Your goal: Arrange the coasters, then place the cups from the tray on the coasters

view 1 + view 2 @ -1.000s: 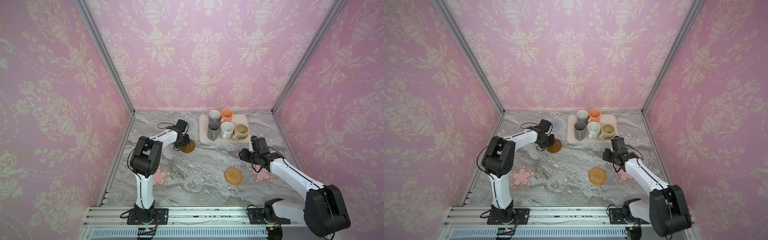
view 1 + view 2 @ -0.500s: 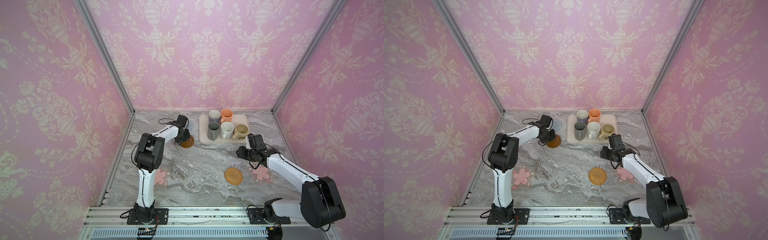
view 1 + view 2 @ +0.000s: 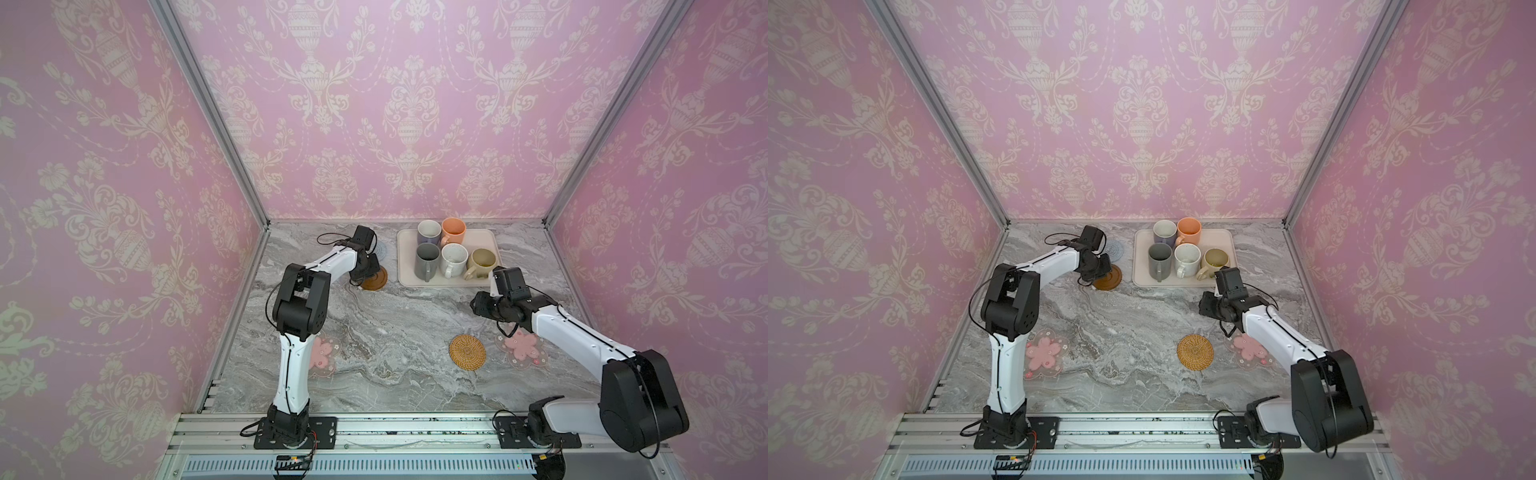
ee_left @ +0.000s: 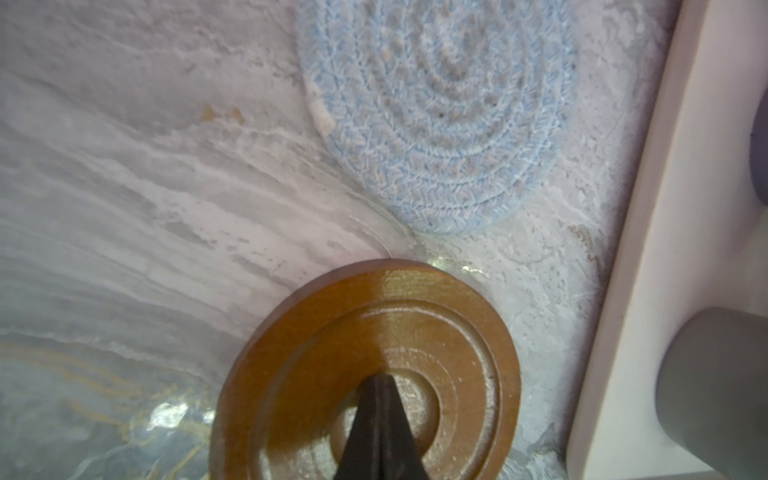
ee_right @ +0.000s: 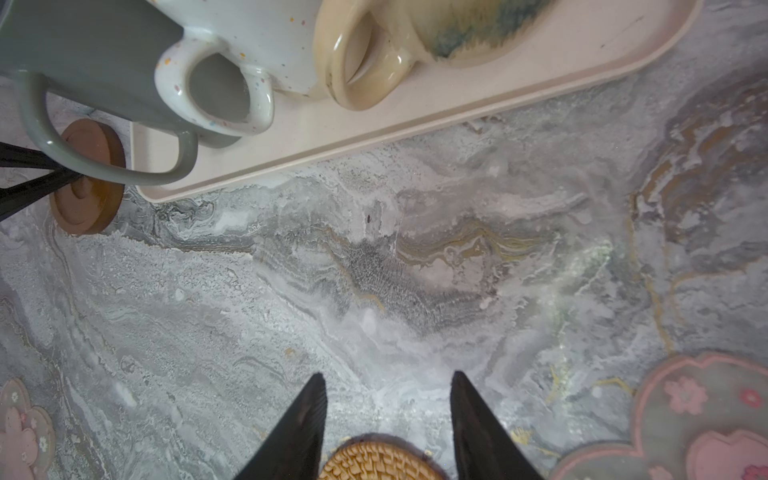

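With the grey marble tabletop (image 3: 395, 324) read as a clock face, twelve at the far wall: at eight o'clock, a clear flower-shaped coaster with a pink blossom (image 3: 326, 351), flat, partly behind the left arm (image 3: 299, 303). At eleven, the left gripper (image 4: 380, 388), jaws pinched fully together, clasping nothing, tips down on the centre recess of the brown disc coaster (image 4: 307, 357). At twelve o'clock of that disc, near but apart, the light-blue woven round coaster (image 4: 436, 116). At one, the pale pinkish-beige rectangular tray (image 3: 478, 243), bearing lavender mug (image 3: 429, 232) and peach-orange mug (image 3: 454, 230) at the back, tall dark grey mug (image 3: 427, 259), speckled white mug (image 3: 453, 259) and squat beige-yellow mug (image 3: 482, 262) in front. At five, the tan rattan round coaster (image 3: 467, 351). At three, the right gripper (image 5: 388, 386), jaws parted partway, empty, above bare marble. At four, a second clear blossom coaster (image 3: 519, 349), partly under the right arm (image 3: 573, 328).
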You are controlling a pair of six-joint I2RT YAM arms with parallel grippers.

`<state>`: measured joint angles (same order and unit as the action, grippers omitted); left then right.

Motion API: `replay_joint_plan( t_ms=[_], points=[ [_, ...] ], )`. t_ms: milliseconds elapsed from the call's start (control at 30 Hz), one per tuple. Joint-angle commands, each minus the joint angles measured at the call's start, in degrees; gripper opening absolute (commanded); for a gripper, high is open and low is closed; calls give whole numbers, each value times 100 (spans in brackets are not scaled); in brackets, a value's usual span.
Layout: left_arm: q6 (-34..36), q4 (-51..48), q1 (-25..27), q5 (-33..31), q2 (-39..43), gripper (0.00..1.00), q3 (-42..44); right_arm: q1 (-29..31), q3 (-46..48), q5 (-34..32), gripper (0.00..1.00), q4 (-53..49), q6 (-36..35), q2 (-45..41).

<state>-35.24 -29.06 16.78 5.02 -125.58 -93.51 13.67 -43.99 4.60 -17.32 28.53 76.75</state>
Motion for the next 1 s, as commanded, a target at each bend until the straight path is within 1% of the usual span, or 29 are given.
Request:
replay_joint_plan(
  t_ms=[0, 333, 367, 433, 500, 733, 967],
  points=[
    [17, -481, -116, -355, -452, 0, 211, 56, -121, 15, 50, -60, 7, 55],
    [-19, -223, -113, -269, 30, 0, 908, 132, 2, -3, 50, -49, 69, -89],
    [-13, -191, -117, -256, 59, 0, 936, 136, 10, 1, 50, -52, 73, -114],
    [28, -120, -114, -209, 86, 3, 916, 145, 13, -3, 50, -69, 65, -155],
    [43, -6, -113, -152, 151, 3, 908, 156, 13, -3, 50, -96, 69, -202],
    [139, -556, -102, -111, 167, 2, 642, 180, 148, -93, 50, -159, 86, -497],
    [188, -303, -56, 145, 350, 3, 1159, 191, 281, -112, 50, -188, 95, -700]
  ],
)
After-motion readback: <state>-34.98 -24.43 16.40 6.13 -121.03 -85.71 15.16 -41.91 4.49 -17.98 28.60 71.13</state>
